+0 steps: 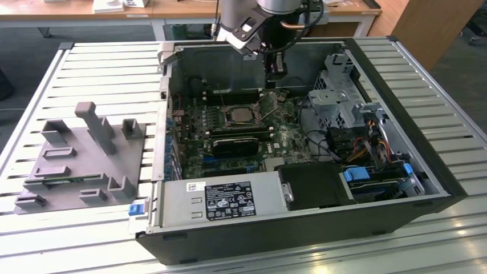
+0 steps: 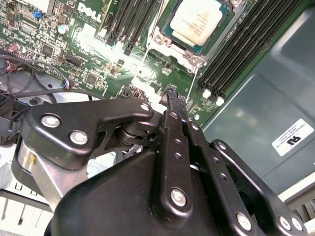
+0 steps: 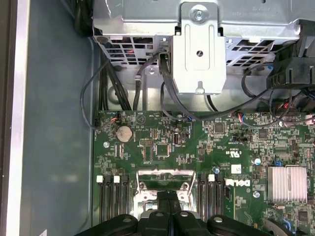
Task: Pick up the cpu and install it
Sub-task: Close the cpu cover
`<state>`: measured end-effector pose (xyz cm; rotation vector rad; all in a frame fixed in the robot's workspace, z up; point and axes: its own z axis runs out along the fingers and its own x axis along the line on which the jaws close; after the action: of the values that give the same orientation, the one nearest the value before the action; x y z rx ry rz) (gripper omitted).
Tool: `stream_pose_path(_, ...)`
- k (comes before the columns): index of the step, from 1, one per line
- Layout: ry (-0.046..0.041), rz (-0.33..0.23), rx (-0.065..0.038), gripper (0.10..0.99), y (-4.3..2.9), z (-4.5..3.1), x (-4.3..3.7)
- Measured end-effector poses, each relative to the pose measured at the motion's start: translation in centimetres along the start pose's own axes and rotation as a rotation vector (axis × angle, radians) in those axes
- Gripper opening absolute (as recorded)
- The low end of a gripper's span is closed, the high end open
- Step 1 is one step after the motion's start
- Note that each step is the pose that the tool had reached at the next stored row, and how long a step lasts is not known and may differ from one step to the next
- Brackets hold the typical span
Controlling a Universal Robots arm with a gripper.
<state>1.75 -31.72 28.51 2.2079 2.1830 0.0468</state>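
Observation:
The cpu [image 1: 242,116] lies flat in its socket on the green motherboard [image 1: 285,137] inside the open computer case; its silvery top plate [image 2: 199,19] shows in the second wrist view, framed by the metal socket bracket [image 2: 189,58]. My gripper [image 1: 275,79] hangs above the board, just right of the socket toward the metal drive cage. Its black fingers [image 2: 173,115] are pressed together with nothing between them, and the tips [image 3: 167,200] hover over the socket frame [image 3: 162,178] in the first wrist view. The gripper does not touch the cpu.
A metal drive cage [image 1: 339,91] with cables stands at the exterior view's right, a grey power supply [image 1: 220,200] at the front. A long black card [image 1: 239,142] lies in front of the socket. A grey parts fixture [image 1: 84,154] sits left of the case on the slatted table [image 1: 106,80].

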Motion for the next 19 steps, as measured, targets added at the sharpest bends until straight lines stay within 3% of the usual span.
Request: stream_pose_path(19,0.0000,0.000,0.000,0.106,1.20,0.06,0.01)
